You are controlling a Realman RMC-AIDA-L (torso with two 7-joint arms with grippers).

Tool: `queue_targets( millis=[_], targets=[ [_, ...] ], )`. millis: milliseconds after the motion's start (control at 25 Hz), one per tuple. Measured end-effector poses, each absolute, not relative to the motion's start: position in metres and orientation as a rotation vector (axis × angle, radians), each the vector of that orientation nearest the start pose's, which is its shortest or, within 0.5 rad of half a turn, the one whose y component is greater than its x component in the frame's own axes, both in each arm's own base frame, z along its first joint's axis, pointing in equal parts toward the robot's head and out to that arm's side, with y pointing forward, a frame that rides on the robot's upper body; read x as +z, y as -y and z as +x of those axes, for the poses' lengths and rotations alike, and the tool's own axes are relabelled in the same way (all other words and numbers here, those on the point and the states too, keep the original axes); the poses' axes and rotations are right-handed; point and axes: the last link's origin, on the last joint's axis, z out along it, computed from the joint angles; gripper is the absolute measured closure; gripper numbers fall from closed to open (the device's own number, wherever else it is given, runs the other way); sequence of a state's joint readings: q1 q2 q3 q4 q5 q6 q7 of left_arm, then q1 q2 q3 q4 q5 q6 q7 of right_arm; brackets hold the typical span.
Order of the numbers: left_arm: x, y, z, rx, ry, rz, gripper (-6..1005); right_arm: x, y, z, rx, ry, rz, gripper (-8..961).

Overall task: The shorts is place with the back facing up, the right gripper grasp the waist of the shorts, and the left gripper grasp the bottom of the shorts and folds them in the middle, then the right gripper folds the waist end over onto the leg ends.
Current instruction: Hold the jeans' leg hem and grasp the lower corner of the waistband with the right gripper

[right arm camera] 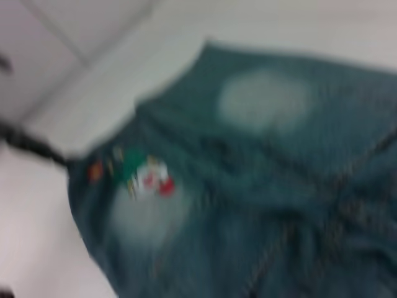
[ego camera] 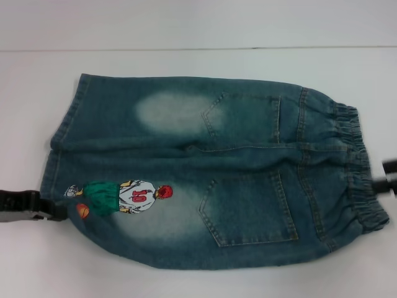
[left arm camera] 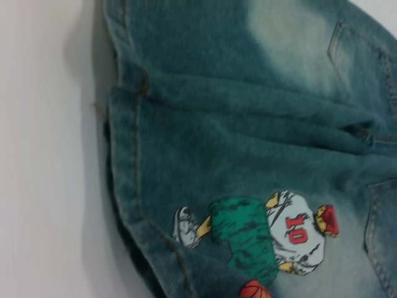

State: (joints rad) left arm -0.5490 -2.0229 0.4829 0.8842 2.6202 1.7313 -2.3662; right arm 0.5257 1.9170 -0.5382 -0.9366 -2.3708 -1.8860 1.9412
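The blue denim shorts [ego camera: 205,167] lie flat on the white table, back pockets up. The ruffled elastic waist [ego camera: 353,167] points to the right and the straight leg hems [ego camera: 59,149] to the left. The embroidered player [ego camera: 121,197] and orange ball sit on the nearer leg. My left gripper [ego camera: 54,213] reaches in from the left edge and meets the nearer leg's hem beside the ball. Only a sliver of my right gripper [ego camera: 389,177] shows at the right edge, next to the waist. The left wrist view looks closely at the hem [left arm camera: 127,155] and the player [left arm camera: 267,233]. The right wrist view looks across the shorts [right arm camera: 260,186] from the waist side.
The white table [ego camera: 186,279] stretches around the shorts on all sides. Its far edge [ego camera: 198,48] runs across the top of the head view. A pale bleached patch [ego camera: 170,112] marks the farther leg.
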Motion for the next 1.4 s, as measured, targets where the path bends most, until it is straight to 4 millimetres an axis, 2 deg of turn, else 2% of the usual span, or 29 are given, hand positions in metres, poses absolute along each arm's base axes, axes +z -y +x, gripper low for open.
queue_targets(
  millis=[200,520,760,1080,1400],
  targets=[
    [0.060,-0.310,-0.317,-0.153,1.894,-2.270,962,0.104,-0.305,0.306,-0.033,-1.208,-2.748,92],
    [0.061,-0.311,-0.315,-0.181,1.885,-2.277,963,0.090,-0.308,0.313,-0.347,-1.184,-2.778,97],
    [0.061,-0.311,-0.314,-0.199,1.882,-2.280,963,0.080,-0.318,0.308,-0.422,-1.160,-2.770,100],
    [0.060,-0.311,-0.314,-0.214,1.878,-2.284,962,0.065,-0.321,0.298,-0.463,-1.125,-2.825,105],
    [0.060,-0.310,-0.314,-0.231,1.877,-2.287,962,0.059,-0.326,0.293,-0.497,-1.100,-2.837,109]
  ],
)
